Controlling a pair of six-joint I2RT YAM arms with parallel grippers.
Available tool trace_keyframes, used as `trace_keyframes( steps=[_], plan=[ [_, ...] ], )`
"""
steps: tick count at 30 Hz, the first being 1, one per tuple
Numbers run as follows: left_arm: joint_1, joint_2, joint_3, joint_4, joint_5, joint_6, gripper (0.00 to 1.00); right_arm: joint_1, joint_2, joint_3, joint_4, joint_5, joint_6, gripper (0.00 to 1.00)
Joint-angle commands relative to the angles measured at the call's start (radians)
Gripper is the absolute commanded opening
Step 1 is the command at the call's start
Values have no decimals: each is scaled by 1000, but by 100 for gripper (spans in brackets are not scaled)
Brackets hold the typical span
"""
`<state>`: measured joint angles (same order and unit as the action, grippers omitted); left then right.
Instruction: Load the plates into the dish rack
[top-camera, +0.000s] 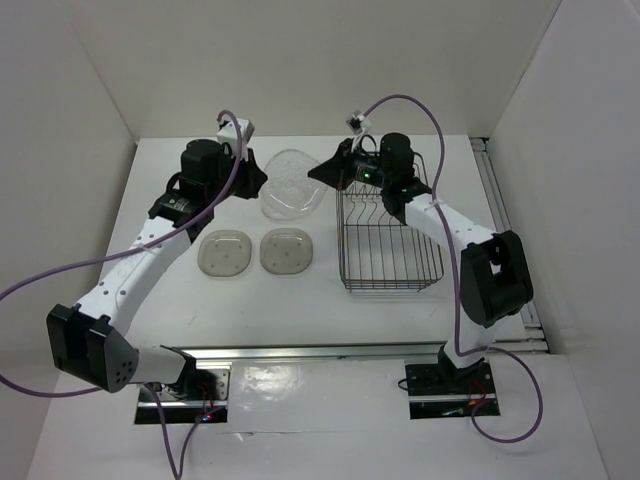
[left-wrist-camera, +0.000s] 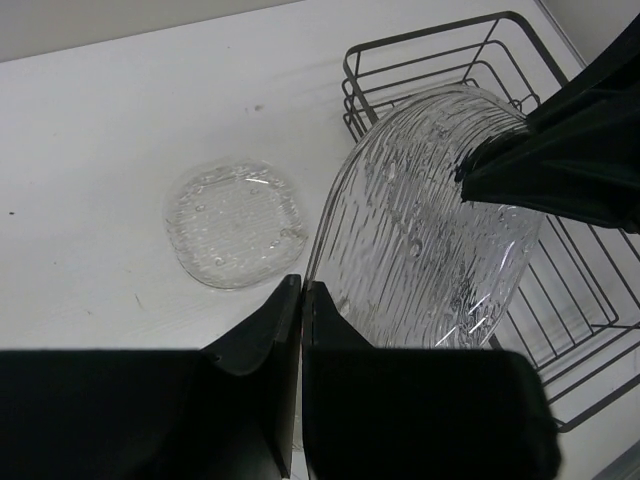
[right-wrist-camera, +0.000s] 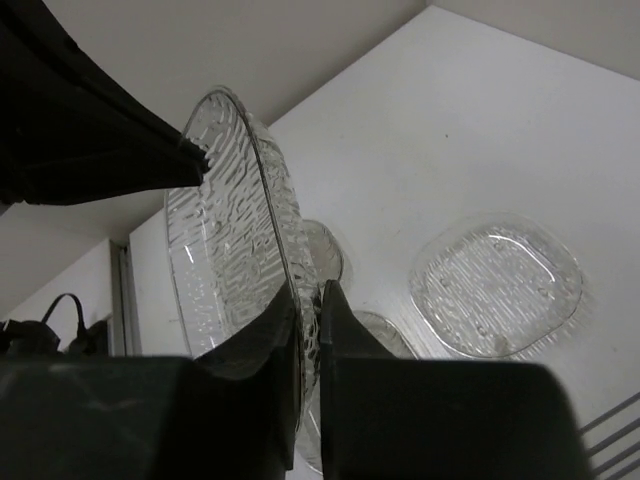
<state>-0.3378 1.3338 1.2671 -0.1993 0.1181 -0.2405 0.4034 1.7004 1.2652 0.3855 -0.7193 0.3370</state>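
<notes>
Left of the dish rack (top-camera: 392, 286), a smoky plate (top-camera: 225, 253) and a second smoky plate (top-camera: 287, 252) lie flat side by side on the table (top-camera: 330, 310). Farther back, the left gripper (left-wrist-camera: 302, 288) is closed on the rim of a clear plate (left-wrist-camera: 420, 230), which stands tilted on edge in the air just left of the rack's far corner. Another clear plate (left-wrist-camera: 235, 225) lies flat on the table beside it. The right gripper (right-wrist-camera: 308, 295), nearest the rack, pinches the raised plate's opposite rim.
</notes>
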Motion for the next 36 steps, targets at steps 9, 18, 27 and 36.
trace_keyframes(
  steps=[9, 18, 27, 36],
  plan=[
    [-9, 44, 103, -92, -334, -121, 100, -5, -85, 77, -299, 692, -64, 0],
    [-9, 73, 221, -238, -480, -149, 100, -26, -94, 151, -562, 1323, -85, 0],
    [-9, 108, 259, -288, -483, -158, 100, 34, -48, 139, -642, 1473, -96, 0],
    [0, 137, 259, -288, -483, -167, 100, 64, -4, 117, -623, 1449, -85, 0]
  ],
)
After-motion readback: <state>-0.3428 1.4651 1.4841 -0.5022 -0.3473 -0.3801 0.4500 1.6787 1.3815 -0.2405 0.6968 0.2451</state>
